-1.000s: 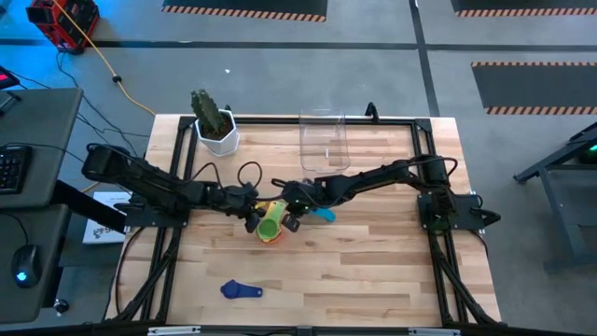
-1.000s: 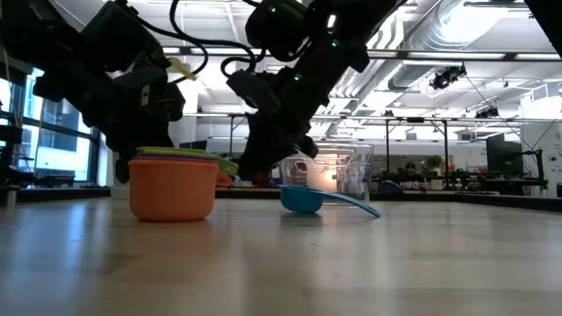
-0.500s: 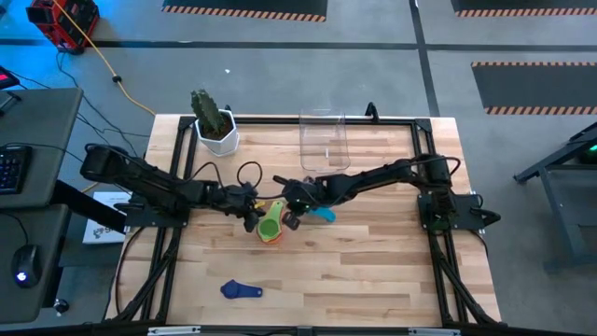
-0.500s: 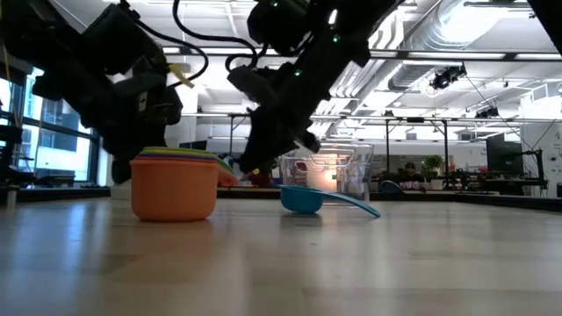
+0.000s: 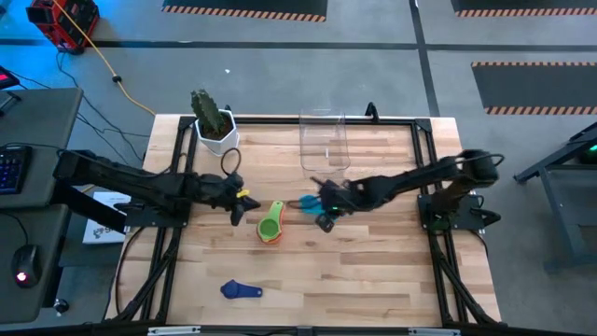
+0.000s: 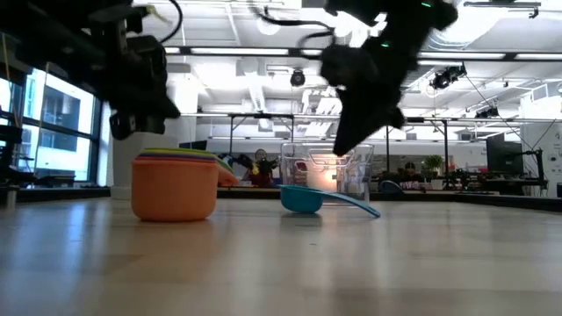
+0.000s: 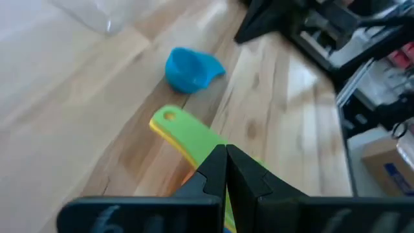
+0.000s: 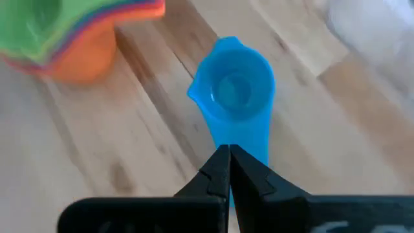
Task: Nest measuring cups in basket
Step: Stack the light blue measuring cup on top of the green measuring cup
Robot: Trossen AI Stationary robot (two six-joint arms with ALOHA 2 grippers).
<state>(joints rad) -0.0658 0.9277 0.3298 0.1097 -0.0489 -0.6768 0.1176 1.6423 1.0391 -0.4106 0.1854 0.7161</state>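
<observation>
A nested stack of measuring cups stands on the table, orange at the bottom and green on top. A light blue cup sits upright on its base to the stack's right, also in the right wrist view and the low view. A dark blue cup lies near the table's near edge. The clear basket stands at the far edge. My left gripper is shut, raised left of the stack. My right gripper is shut, raised just right of the light blue cup, above its handle.
A white pot with a green cactus stands at the table's far left corner. Black frame rails run along the table's edges. Bare wood lies between the stack and the dark blue cup.
Both grippers have drawn away from the stack and risen. The left one has moved toward the table's left edge, the right one toward the right edge, past the light blue cup. The stack and the light blue cup have stayed in place.
</observation>
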